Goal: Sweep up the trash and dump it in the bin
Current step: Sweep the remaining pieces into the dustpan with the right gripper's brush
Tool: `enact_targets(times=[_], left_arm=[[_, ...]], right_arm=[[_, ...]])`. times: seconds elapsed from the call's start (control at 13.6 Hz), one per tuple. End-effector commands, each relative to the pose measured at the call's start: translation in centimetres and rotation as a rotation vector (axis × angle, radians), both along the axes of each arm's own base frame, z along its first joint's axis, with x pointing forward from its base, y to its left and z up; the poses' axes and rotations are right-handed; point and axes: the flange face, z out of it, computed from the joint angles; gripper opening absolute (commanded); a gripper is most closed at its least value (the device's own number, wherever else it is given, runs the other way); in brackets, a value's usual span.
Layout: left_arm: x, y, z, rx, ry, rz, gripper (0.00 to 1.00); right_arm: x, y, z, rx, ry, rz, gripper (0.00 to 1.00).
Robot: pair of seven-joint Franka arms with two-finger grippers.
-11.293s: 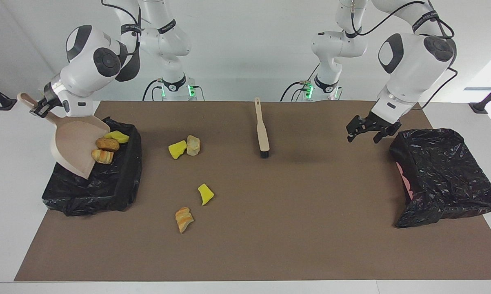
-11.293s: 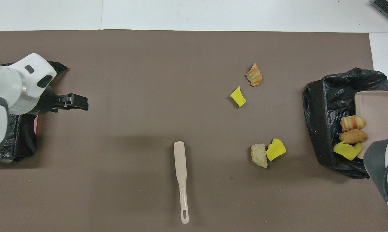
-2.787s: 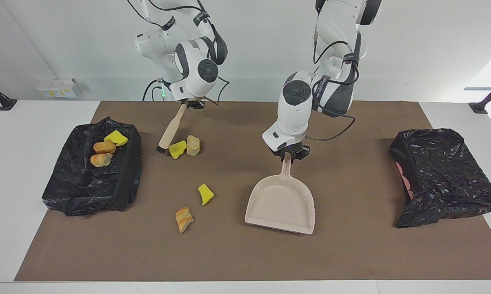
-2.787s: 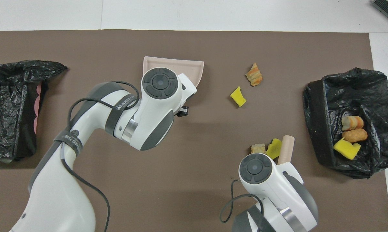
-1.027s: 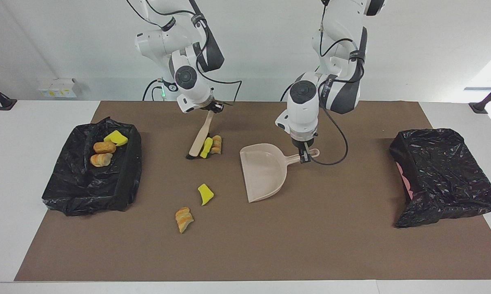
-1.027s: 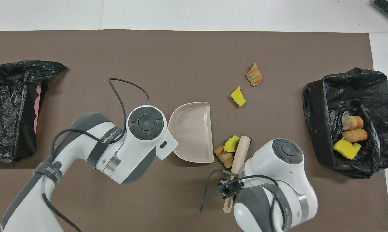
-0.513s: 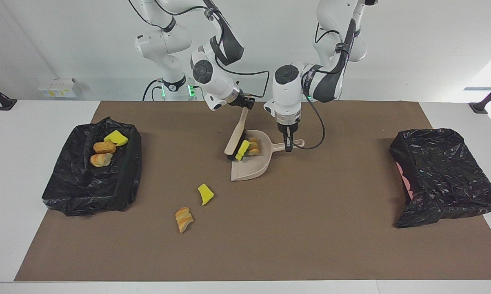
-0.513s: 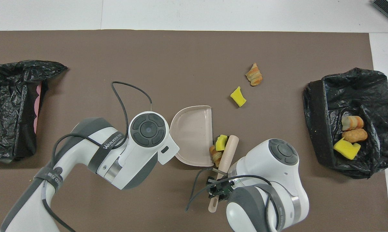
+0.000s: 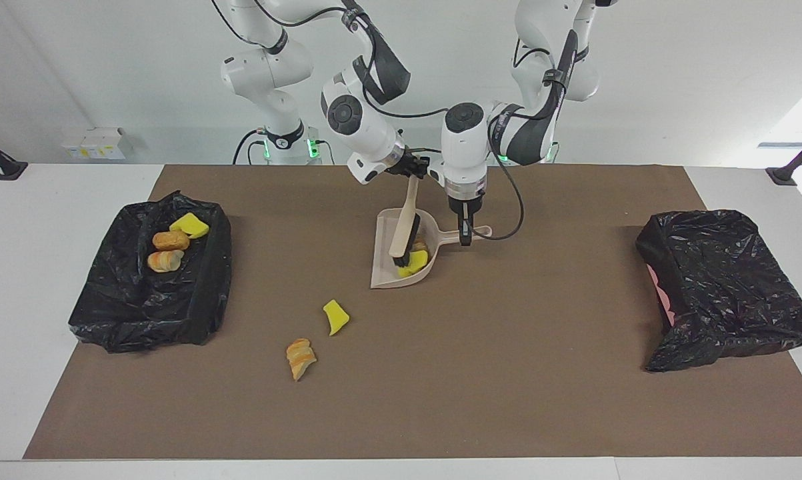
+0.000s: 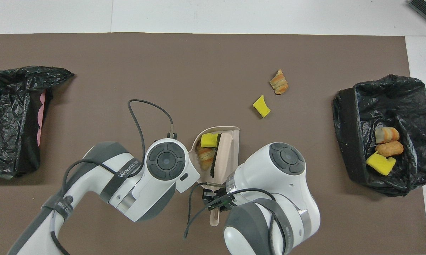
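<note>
Overhead: seven trash chunks (image 10: 261, 106), two bins (image 10: 347, 120).

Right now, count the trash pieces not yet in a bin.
4: a yellow wedge and a striped lump in the dustpan; another yellow wedge and striped lump on the mat. More may hide under the arms.

Brown mat (image 9: 507, 373): covering the table top.
White boxes (image 9: 94, 143): off the mat, by the wall, at the right arm's end.
Dark object (image 10: 425, 7): at the table's corner, cut off.
</note>
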Motion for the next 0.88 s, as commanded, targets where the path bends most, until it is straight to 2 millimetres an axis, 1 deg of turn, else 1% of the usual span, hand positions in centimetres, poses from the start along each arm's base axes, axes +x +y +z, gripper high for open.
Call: enact_targets(times=[0.0, 0.07, 0.15, 0.22, 0.29, 0.37, 0.51, 0.59, 0.66, 0.73, 0.81], left_arm=[[1.2, 1.9, -0.2, -0.038, 0.005, 0.066, 0.0], [1.9, 2.1, -0.1, -0.041, 0.001, 0.078, 0.0], [2.5, 2.2, 0.1, -0.046, -0.005, 0.096, 0.0], [2.7, 2.1, 0.5, -0.051, -0.009, 0.137, 0.0], [2.8, 2.1, 0.7, -0.058, -0.013, 0.19, 0.0], [2.8, 2.0, 0.7, -0.062, -0.018, 0.24, 0.0], [2.6, 1.8, 0.7, -0.064, -0.022, 0.311, 0.0], [2.5, 1.6, 0.7, -0.062, -0.021, 0.336, 0.0], [2.4, 1.7, 0.6, -0.053, -0.014, 0.352, 0.0], [2.3, 1.9, 0.6, -0.046, -0.007, 0.361, 0.0], [2.4, 2.2, 0.5, -0.038, 0.0, 0.368, 0.0]], right_arm=[[1.8, -1.3, 1.0, -0.095, -0.046, 0.061, 0.0], [2.4, -1.8, 1.0, -0.123, -0.07, 0.084, 0.0], [2.9, -2.3, 0.6, -0.163, -0.091, 0.113, 0.0], [4.1, -3.2, 0.8, -0.193, -0.117, 0.141, 0.0], [5.4, -4.7, 0.9, -0.218, -0.136, 0.185, 0.0], [7.2, -6.6, 0.6, -0.237, -0.151, 0.22, 0.0], [10.8, -10.7, -0.1, -0.294, -0.166, 0.306, 0.0], [12.3, -11.9, -0.5, -0.319, -0.173, 0.346, 0.0], [14.0, -13.6, -0.1, -0.339, -0.192, 0.377, 0.0], [15.5, -15.3, -0.2, -0.368, -0.178, 0.435, 0.0], [16.8, -16.1, -0.1, -0.409, -0.174, 0.497, 0.0]])
